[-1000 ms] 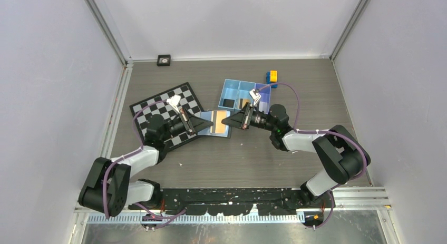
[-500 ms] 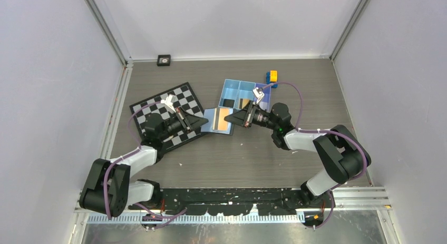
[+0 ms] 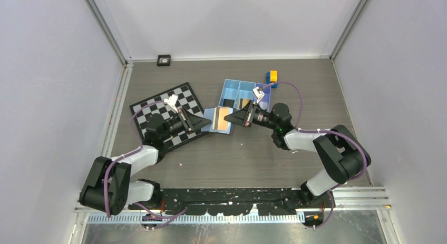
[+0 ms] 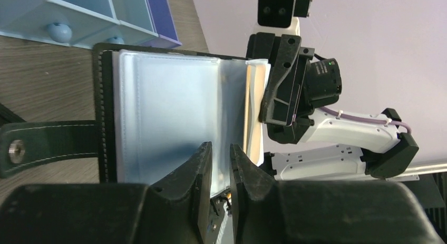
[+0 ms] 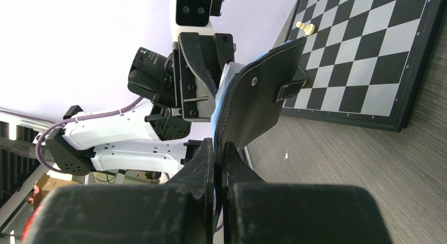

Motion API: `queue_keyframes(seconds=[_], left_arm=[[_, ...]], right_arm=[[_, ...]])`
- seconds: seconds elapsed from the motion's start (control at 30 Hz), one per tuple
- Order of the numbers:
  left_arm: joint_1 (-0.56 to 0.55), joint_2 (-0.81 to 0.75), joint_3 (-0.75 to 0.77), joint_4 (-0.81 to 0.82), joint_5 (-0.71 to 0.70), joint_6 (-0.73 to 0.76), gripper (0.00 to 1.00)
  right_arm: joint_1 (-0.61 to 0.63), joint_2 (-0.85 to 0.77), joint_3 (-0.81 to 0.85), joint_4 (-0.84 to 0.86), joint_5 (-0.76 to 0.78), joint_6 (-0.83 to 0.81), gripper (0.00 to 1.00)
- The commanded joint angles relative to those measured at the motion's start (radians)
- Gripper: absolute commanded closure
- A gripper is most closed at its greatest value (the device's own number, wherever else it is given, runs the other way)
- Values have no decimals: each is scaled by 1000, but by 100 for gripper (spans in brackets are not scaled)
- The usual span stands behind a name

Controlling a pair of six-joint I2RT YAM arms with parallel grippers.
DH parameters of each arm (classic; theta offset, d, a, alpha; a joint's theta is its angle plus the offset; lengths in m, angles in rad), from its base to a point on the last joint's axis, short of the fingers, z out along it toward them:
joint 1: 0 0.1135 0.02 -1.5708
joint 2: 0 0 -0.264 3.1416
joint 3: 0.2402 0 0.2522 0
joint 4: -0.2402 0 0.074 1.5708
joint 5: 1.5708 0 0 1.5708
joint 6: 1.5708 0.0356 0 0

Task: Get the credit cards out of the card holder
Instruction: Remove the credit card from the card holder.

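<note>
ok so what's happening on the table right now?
Both arms are working the open card holder mid-table, between the chessboard and the light-blue tray. The right gripper is clamped on the holder's black cover. The left gripper sits at the pale inner sleeve with its jaws narrowly apart, and whether it grips is unclear. A gold-orange card shows inside the holder, not yet pulled out.

Card holder [image 3: 209,119]: blk ext., pale blue-silver int. Card [image 3: 222,119]: gold-orange. Chessboard [image 3: 184,94]: blk/wht checks. Tray [image 3: 230,85]: lt blue. Blocks [image 3: 272,76]: yellow + blue. Table [image 3: 237,159]: grey-brown woodgrain.
</note>
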Motion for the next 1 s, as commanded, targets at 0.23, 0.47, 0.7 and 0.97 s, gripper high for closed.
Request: queue_keyframes(seconds=[0.23,0.47,0.7,0.97], left_arm=[[-62,73,38,319,73,-92,80],[-76,138,46,423,88,-144,82],[-75,184,41,543,88,-188,100],[-62,178,32,491,72,-164,100]], right_arm=[[1,8,17,83,-14,11,99],[2,16,19,97,-19,20,100],[2,18,20,95,-19,21,94],[1,20,20,100,-19,26,69]])
